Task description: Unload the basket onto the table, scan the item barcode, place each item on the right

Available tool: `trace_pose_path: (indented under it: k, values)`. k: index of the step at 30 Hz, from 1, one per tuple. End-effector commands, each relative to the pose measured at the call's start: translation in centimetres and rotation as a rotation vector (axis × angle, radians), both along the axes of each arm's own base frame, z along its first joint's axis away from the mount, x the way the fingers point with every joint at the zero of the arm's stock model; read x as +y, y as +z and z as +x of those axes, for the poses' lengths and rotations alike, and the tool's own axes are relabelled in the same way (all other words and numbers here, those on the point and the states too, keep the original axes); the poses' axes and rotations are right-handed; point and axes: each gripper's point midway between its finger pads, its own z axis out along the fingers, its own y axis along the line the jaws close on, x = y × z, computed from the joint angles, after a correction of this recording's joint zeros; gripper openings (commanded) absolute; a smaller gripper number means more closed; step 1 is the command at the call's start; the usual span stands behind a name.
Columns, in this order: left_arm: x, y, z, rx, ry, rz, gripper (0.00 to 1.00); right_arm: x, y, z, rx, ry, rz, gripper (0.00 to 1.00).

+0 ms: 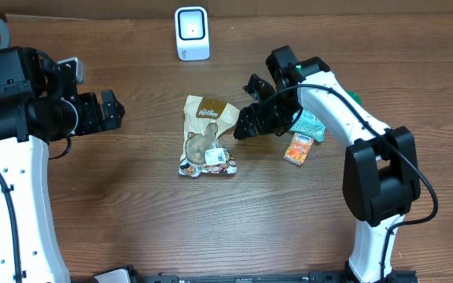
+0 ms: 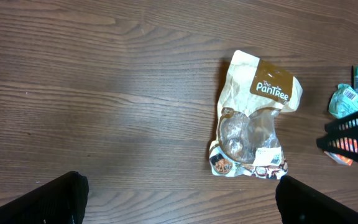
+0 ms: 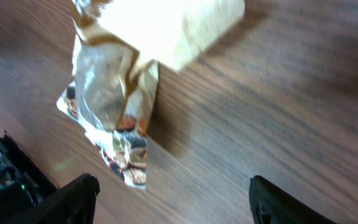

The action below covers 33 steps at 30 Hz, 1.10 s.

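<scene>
The item is a tan and brown snack pouch [image 1: 205, 138] lying flat mid-table, its clear window and a white label facing up. It also shows in the left wrist view [image 2: 253, 118] and, blurred, in the right wrist view [image 3: 123, 74]. A white barcode scanner [image 1: 192, 33] stands at the table's far edge. My right gripper [image 1: 246, 108] hovers just right of the pouch, open, with nothing between its fingers [image 3: 173, 199]. My left gripper [image 1: 116, 108] is open, well to the left of the pouch, over bare wood [image 2: 179, 199].
A teal packet [image 1: 311, 124] and an orange packet [image 1: 298, 148] lie under the right arm, right of the pouch. Both show at the right edge of the left wrist view, teal packet [image 2: 344, 99] and orange packet [image 2: 347, 148]. The wooden table [image 1: 132, 204] is bare in front.
</scene>
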Motion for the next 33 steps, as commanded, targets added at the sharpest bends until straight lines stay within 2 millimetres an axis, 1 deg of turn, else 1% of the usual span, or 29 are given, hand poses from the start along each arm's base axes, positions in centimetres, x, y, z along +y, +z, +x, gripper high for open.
trace_pose_path:
  k: [1, 2, 4, 5, 6, 10, 12, 14, 16, 18, 20, 24, 25, 26, 28, 33]
  values:
    - [-0.3, 0.2, 0.1, -0.007, -0.004, -0.009, 1.0, 1.3, 1.6, 0.8, 0.0, -0.064, 0.048, 0.71]
    - [-0.3, 0.2, 0.1, -0.007, -0.004, -0.009, 1.0, 1.8, 1.7, 0.7, 0.0, -0.068, 0.052, 0.69]
    - [-0.3, 0.2, 0.1, -0.007, -0.004, -0.009, 1.0, 2.9, 1.7, 0.5, 0.001, -0.074, 0.056, 0.58]
    - [-0.3, 0.2, 0.1, -0.007, -0.004, -0.009, 0.99, 3.5, 1.7, 0.4, 0.001, -0.08, 0.053, 0.51]
    - [-0.3, 0.2, 0.1, -0.007, -0.004, -0.009, 1.0, 4.0, 1.7, 0.3, 0.0, -0.086, 0.05, 0.48]
    - [-0.3, 0.2, 0.1, -0.007, -0.004, -0.009, 1.0, 5.9, 1.4, 0.0, -0.022, -0.114, 0.008, 0.44]
    - [-0.3, 0.2, 0.1, -0.007, -0.004, -0.009, 1.0, 6.8, 1.1, -0.3, -0.053, -0.103, -0.026, 0.4]
    - [-0.3, 0.2, 0.1, -0.007, -0.004, -0.009, 1.0, 6.9, 0.6, -0.4, -0.096, -0.092, -0.081, 0.39]
    - [-0.3, 0.2, 0.1, -0.007, -0.004, -0.009, 0.99, 6.2, 0.1, -0.1, -0.151, -0.097, -0.172, 0.39]
    - [-0.3, 0.2, 0.1, -0.007, -0.004, -0.009, 0.99, 5.3, 0.2, 0.2, -0.18, -0.106, -0.228, 0.39]
    - [-0.3, 0.2, 0.1, -0.007, -0.004, -0.009, 1.0, 4.5, 1.0, 0.6, -0.199, -0.121, -0.258, 0.4]
    - [-0.3, 0.2, 0.1, -0.007, -0.004, -0.009, 1.0, 3.5, 3.8, 1.6, -0.235, -0.142, -0.246, 0.41]
    - [-0.3, 0.2, 0.1, -0.007, -0.004, -0.009, 0.99, 3.5, 4.5, 1.7, -0.243, -0.145, -0.236, 0.41]
    - [-0.3, 0.2, 0.1, -0.007, -0.004, -0.009, 0.99, 3.7, 5.1, 1.7, -0.251, -0.143, -0.221, 0.44]
    - [-0.3, 0.2, 0.1, -0.007, -0.004, -0.009, 1.0, 4.4, 6.0, 1.5, -0.257, -0.12, -0.176, 0.48]
    - [-0.3, 0.2, 0.1, -0.007, -0.004, -0.009, 1.0, 6.4, 6.1, 0.1, -0.232, -0.074, -0.123, 0.48]
